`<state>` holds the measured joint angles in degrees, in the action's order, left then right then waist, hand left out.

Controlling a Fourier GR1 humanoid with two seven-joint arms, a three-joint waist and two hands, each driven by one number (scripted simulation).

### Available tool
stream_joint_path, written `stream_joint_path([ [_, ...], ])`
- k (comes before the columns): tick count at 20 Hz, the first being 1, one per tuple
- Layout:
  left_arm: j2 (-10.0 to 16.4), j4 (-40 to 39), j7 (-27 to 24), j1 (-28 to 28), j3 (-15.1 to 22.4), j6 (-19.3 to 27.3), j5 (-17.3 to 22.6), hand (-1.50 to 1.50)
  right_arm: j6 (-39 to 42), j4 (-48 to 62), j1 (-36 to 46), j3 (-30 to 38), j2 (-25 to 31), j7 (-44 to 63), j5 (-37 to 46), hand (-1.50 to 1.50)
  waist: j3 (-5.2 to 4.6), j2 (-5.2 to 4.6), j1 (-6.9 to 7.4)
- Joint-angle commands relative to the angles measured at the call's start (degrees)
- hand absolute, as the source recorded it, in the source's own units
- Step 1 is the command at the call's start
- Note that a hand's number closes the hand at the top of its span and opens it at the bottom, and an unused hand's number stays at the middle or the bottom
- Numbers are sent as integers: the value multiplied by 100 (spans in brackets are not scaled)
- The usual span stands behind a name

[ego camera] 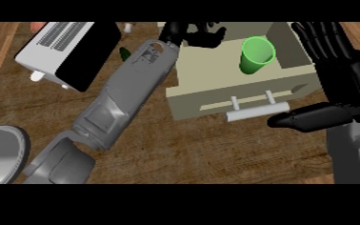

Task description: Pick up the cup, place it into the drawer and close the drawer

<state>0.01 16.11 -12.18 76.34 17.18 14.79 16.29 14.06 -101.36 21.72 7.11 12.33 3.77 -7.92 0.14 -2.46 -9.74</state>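
The green cup (256, 55) stands upright inside the open drawer (211, 71), touched by neither hand. The left hand (197, 33) hovers at the drawer's back corner, fingers curled on nothing. The right hand (330, 71) lies along its right wall, fingers straight, thumb by the handle (257, 111).

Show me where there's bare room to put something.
Bare counter: in front of the drawer handle, between left forearm and right hand. Drawer floor left of the cup is free. Left hand crowds its back edge.
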Motion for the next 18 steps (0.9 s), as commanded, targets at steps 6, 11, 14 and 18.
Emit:
stream_joint_path([
  [6,-1,364,-749,-505,-93,-11,886,-150,671,113,258,-443,-186,70,-679,-150,-11,-83,-215],
  [11,-1,712,-1232,-468,-163,-261,1405,-150,1549,128,294,-999,-131,221,-1230,150,-13,-41,-179],
  [14,-1,731,-1454,-449,-286,-67,1694,-150,1943,162,252,-1340,257,636,-1044,150,-20,31,18],
  [18,-1,611,-1648,-388,-223,245,1809,-150,2574,110,76,-1690,917,847,-545,150,-12,66,126],
])
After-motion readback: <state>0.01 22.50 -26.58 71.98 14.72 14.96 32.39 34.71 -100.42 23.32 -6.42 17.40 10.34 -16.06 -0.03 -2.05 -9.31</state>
